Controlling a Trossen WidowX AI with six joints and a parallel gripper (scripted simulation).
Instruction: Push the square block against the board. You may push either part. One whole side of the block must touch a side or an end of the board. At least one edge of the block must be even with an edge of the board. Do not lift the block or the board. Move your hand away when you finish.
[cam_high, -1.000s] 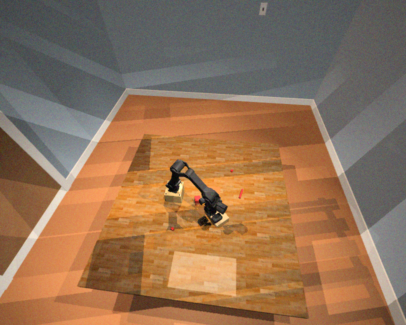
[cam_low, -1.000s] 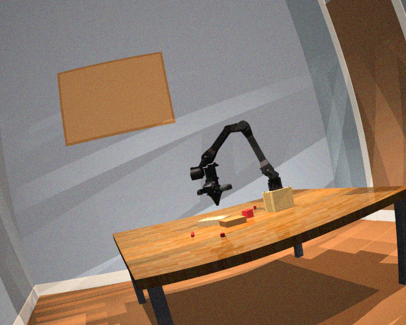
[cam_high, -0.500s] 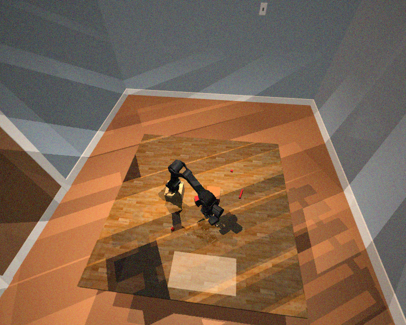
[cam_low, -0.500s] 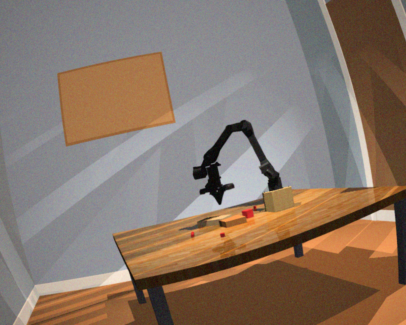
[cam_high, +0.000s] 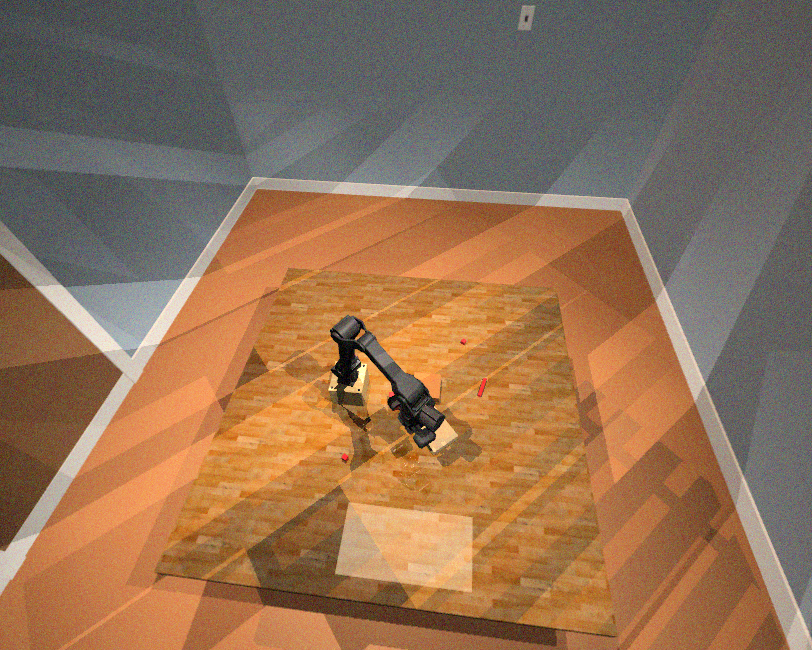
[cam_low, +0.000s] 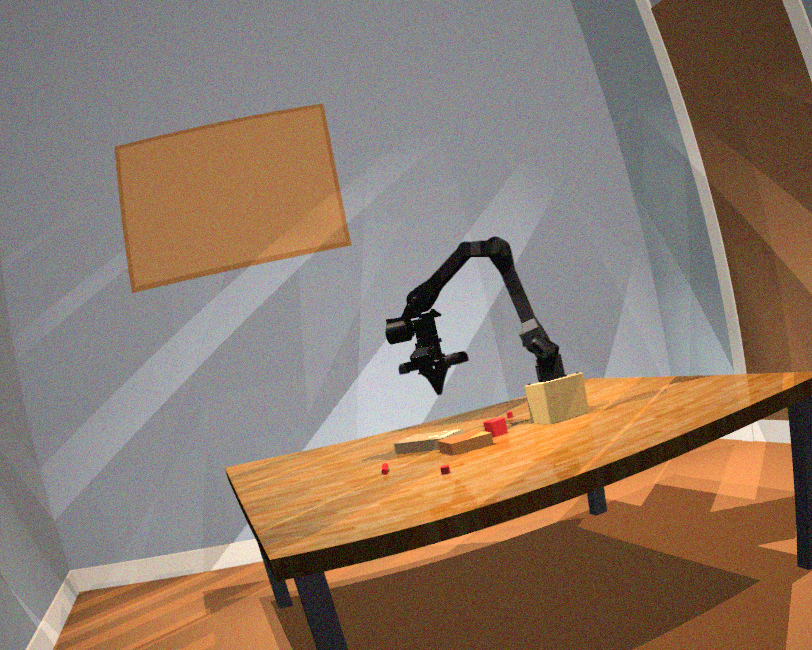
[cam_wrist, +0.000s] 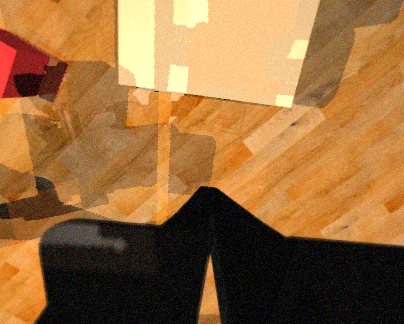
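Observation:
A cream, square-looking flat piece (cam_high: 444, 437) (cam_low: 423, 444) (cam_wrist: 215, 50) lies flat on the table. An orange-brown flat piece (cam_high: 435, 387) (cam_low: 465, 443) lies near it; the arm hides part of it in the top view, and I cannot tell whether the two touch. A red block (cam_low: 495, 426) (cam_wrist: 6, 67) stands at the orange-brown piece's base-side end, mostly hidden by the arm in the top view. My gripper (cam_low: 439, 391) (cam_wrist: 207, 194) is shut and empty, pointing down above the table. In the wrist view its tips show below the cream piece's near edge, apart from it.
Small red cubes (cam_high: 463, 341) (cam_high: 344, 457) (cam_low: 444, 469) (cam_low: 509, 414) and a thin red bar (cam_high: 482, 387) (cam_low: 385, 468) lie around the pieces. The arm's pale base block (cam_high: 352, 396) (cam_low: 558, 399) stands behind them. A pale rectangle (cam_high: 406, 542) shows on the table.

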